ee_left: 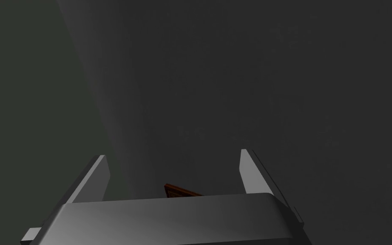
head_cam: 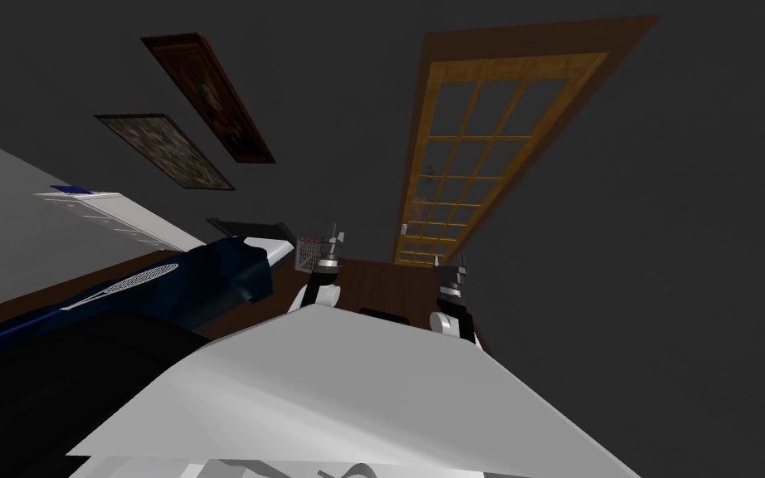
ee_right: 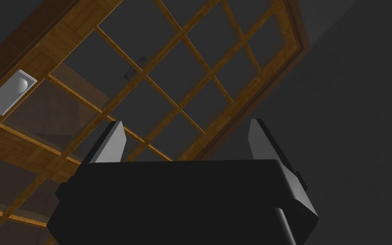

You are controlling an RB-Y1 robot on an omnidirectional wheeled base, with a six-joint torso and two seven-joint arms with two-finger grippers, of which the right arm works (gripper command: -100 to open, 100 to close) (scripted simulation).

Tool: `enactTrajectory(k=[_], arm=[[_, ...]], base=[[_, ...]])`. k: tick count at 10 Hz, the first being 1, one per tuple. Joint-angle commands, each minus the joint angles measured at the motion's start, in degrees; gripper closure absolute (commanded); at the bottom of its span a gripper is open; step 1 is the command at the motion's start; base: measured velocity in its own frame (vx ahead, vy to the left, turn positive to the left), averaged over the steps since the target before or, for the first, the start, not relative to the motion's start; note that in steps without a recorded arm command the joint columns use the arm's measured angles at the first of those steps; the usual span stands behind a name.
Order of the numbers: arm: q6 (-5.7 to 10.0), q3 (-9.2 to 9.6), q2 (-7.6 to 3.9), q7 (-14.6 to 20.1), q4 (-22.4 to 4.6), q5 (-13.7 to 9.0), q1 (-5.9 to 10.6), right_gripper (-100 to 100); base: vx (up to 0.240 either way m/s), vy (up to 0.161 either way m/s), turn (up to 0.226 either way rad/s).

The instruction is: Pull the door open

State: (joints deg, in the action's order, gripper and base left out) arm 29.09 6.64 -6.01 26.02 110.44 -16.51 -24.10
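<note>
— Wooden door (head_cam: 419,158), glass panes in a grid, set in the dark wall straight ahead of the robot. It looks shut to me, flush in its frame.

— Which way does it stand?

— Upright, long axis floor to ceiling. The lean in the head view is the camera's roll, not the door's. Its face is turned to the robot. The pale knob (ee_right: 21,85) sits on a light plate at the door's left edge, so I'd guess the hinges run down the right edge.

— And the arms?

— Both are held out low in front of the chest. The right gripper (ee_right: 186,123) points at the panes, its 2 fingers spread with nothing between them. The knob lies off to the robot's left of it, well apart. The left gripper (ee_left: 172,155) is out front on the left, spread too and empty.

— So which step is this?

— The reach, I'd say. Nothing touches the door yet, and there is brown floor (head_cam: 381,286) between the robot and it.

— What comes next?

— Probably it needs to close the gap, carry 1 gripper across to the knob, set the fingers either side of it and pinch. After that the pull should follow the arc about the hinges, with the base backing away so the door has room to swing in.
</note>
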Motion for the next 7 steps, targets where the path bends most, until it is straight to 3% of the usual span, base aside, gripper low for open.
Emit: enactTrajectory(k=[1, 7], arm=[[0.93, 0.61, -0.43, 1.7, -2.4, -1.3, 0.89, -100], [4.43, 3.05, -2.61, 8.2, -10.2, -6.2, 2.85, -100]], base=[[0.098, 0.021, 0.075], [0.104, 0.017, 0.085]])
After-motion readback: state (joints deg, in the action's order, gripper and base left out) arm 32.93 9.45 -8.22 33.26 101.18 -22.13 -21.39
